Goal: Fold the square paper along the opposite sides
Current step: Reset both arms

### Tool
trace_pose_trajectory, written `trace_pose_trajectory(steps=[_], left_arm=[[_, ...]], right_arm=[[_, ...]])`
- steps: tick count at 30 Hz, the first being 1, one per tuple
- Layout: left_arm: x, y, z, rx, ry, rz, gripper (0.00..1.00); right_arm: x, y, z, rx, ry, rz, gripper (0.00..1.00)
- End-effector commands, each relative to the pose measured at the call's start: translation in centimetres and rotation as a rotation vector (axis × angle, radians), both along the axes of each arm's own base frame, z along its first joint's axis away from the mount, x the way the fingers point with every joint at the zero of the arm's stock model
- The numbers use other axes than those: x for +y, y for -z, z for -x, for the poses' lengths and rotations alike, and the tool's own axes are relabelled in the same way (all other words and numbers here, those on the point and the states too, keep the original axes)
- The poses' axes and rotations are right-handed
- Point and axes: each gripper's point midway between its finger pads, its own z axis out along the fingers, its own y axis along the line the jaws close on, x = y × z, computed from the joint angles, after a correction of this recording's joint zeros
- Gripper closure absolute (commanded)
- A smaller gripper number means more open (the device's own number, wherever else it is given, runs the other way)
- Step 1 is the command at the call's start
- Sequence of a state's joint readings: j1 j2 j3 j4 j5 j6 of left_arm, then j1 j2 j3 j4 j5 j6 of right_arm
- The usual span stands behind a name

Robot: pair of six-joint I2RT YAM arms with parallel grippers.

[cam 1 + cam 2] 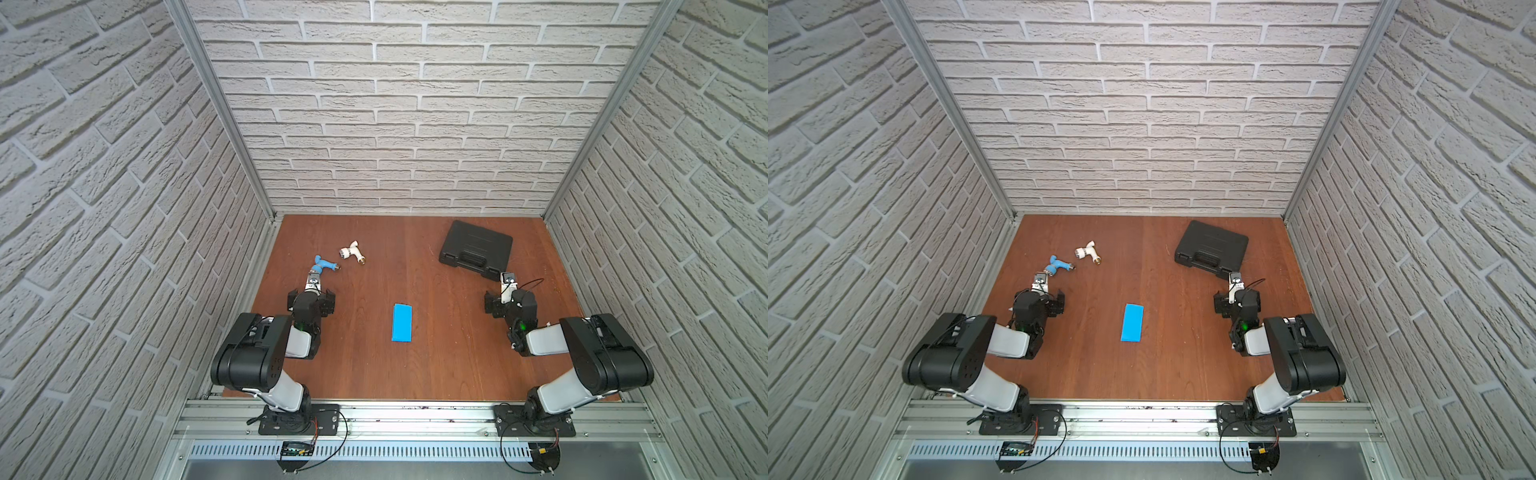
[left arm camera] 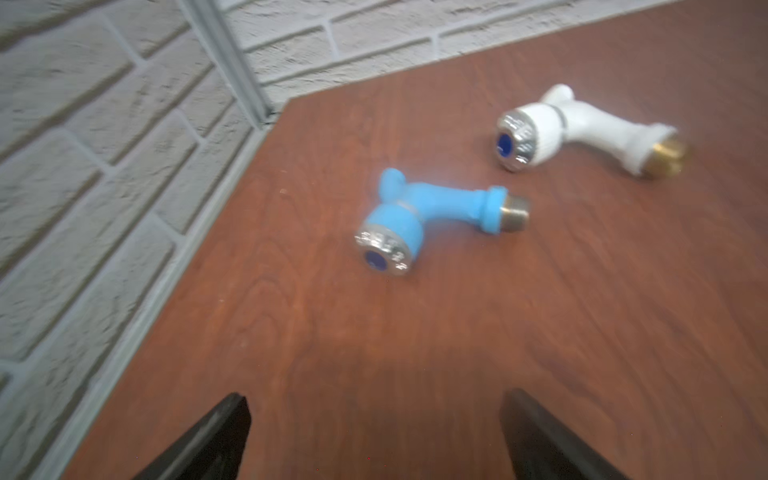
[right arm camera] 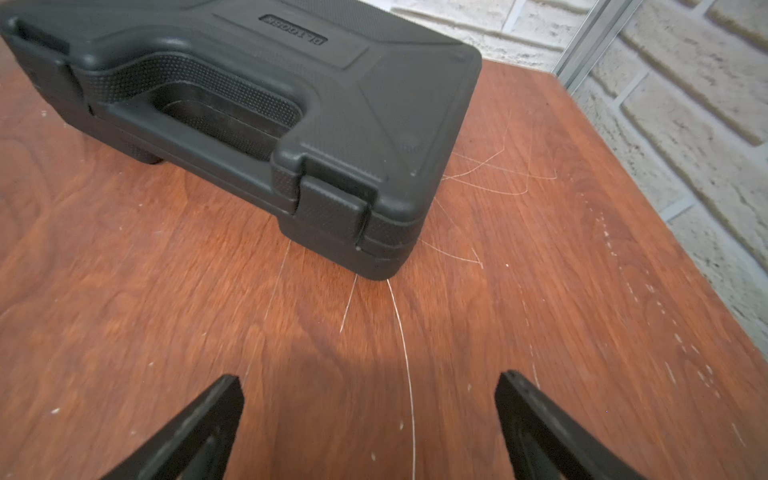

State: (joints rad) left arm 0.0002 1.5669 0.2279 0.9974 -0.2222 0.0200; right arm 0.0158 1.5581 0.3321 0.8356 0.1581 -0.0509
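The square paper point(image 1: 402, 322) point(image 1: 1132, 322) is bright blue and lies flat on the wooden table between the two arms in both top views. It shows as a narrow rectangle, about twice as long as wide. My left gripper point(image 1: 311, 300) point(image 2: 376, 405) hovers open over bare wood well to the paper's left. The right gripper point(image 1: 503, 305) point(image 3: 370, 388) is open too, well off to the right of the paper. Nothing sits between either pair of fingers. Neither wrist view shows the paper.
A blue tap-shaped toy point(image 1: 324, 265) point(image 2: 419, 216) and a white one point(image 1: 352, 252) point(image 2: 582, 129) lie just beyond the left gripper. A closed black case point(image 1: 476, 248) point(image 3: 257, 104) lies just beyond the right gripper. Brick-patterned walls enclose the table on three sides.
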Motion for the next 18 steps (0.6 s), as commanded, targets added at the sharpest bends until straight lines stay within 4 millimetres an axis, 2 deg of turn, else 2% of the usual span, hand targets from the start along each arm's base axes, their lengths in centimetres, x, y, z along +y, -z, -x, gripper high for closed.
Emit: trace_pose_trajectory(steps=[1, 5, 18], left_arm=[[-1.35, -3.92, -3.1, -0.12, 0.079, 0.001, 0.02], [-0.71, -3.7, -4.03, -0.079, 0.08, 0.054, 0.02], [-0.64, -3.54, -3.99, -0.07, 0.081, 0.061, 0.02]], right_arm=[[0.37, -4.17, -2.36, -0.172, -0.024, -0.073, 0.01], [0.38, -4.01, -2.28, -0.129, -0.025, -0.07, 0.01], [0.39, -4.12, -2.35, -0.158, -0.027, -0.07, 0.01]])
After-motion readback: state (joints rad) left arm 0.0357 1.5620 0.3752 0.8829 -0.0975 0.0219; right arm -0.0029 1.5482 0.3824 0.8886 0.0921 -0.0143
